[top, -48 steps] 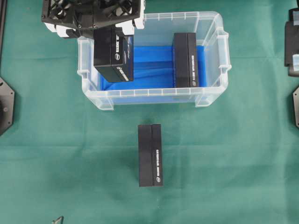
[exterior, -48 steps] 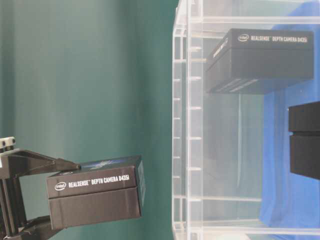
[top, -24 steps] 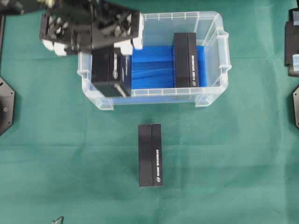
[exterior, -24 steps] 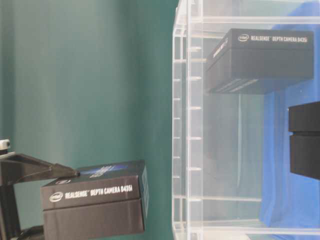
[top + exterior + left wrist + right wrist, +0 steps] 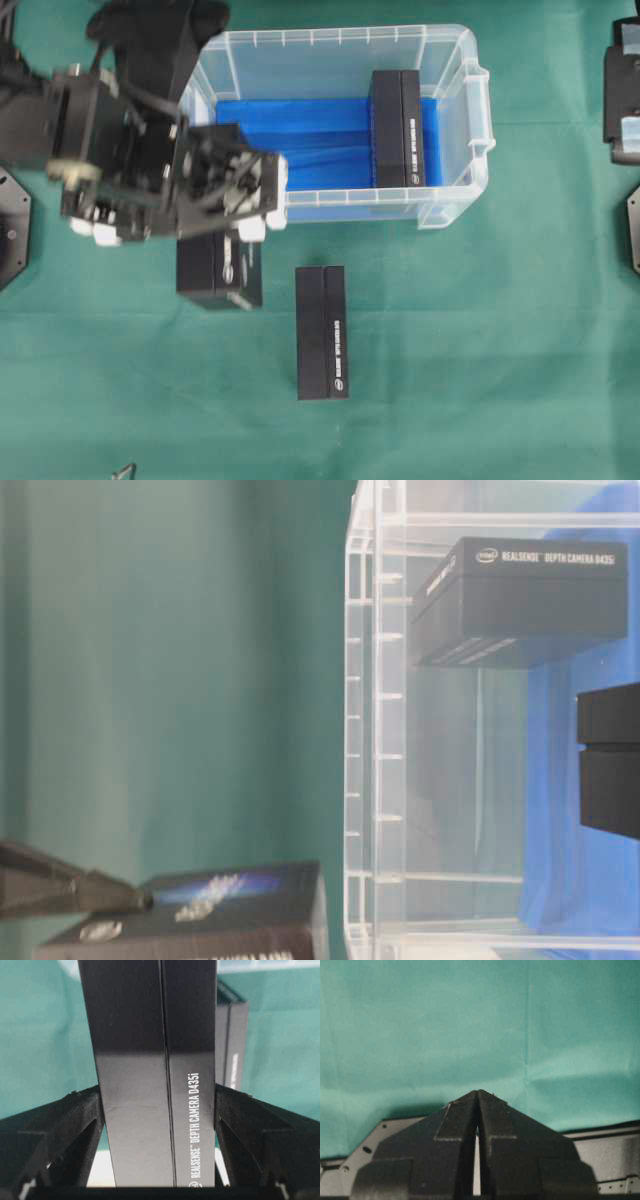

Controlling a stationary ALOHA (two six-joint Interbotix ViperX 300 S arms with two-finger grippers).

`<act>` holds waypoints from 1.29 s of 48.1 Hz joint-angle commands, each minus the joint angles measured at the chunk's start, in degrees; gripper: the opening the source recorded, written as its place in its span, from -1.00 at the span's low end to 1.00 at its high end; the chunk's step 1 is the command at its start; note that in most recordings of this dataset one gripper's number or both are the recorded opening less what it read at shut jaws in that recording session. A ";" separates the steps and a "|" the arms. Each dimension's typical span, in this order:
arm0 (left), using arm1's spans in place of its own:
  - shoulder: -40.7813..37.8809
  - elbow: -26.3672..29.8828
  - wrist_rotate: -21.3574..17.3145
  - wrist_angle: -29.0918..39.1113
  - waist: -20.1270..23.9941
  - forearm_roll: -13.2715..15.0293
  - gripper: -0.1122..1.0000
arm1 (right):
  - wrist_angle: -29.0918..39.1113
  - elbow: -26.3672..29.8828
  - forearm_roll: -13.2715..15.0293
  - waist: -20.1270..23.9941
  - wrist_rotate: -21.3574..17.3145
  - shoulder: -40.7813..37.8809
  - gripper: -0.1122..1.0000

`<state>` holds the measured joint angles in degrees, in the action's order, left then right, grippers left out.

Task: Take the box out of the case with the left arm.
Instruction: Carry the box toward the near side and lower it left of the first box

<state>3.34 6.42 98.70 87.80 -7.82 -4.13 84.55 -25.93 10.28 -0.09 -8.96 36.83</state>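
Note:
The clear case [image 5: 455, 60] with its blue lining stands at the back of the green cloth. One black box [image 5: 398, 128] stands inside it at the right. My left gripper [image 5: 205, 215] is shut on another black box [image 5: 220, 275] and holds it outside the case, over the cloth by the case's front left corner. In the left wrist view the fingers [image 5: 75, 1120] clamp both sides of this box [image 5: 150, 1060]. In the table-level view the held box [image 5: 210, 920] shows at the bottom edge, left of the case wall [image 5: 375, 730]. My right gripper [image 5: 477, 1094] is shut and empty.
A third black box [image 5: 322, 332] lies on the cloth in front of the case, just right of the held box; it also shows in the left wrist view [image 5: 231, 1045]. The right arm [image 5: 625, 95] rests at the far right edge.
My left gripper has carried its box from over the case's left side, across the front wall, to the cloth in front. The right arm has not moved.

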 commanded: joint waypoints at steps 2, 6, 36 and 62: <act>2.11 0.53 2.46 -0.18 -2.72 -0.44 0.34 | -0.35 0.62 0.18 0.00 0.00 -0.09 -0.80; 1.85 0.62 4.48 -0.18 -4.48 -0.44 0.34 | -0.35 0.62 0.18 0.00 0.00 -0.09 -0.80; -1.05 0.26 9.32 -3.69 -9.14 -1.49 0.34 | -0.35 0.62 0.18 0.00 -0.09 -0.09 -0.80; -5.01 -13.18 9.58 -16.17 -10.11 -2.90 0.34 | -0.18 0.62 0.18 0.00 -0.09 -0.09 -0.80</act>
<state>-2.46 -5.71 108.11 73.74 -17.67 -6.59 84.46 -25.93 10.28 -0.09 -9.05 36.74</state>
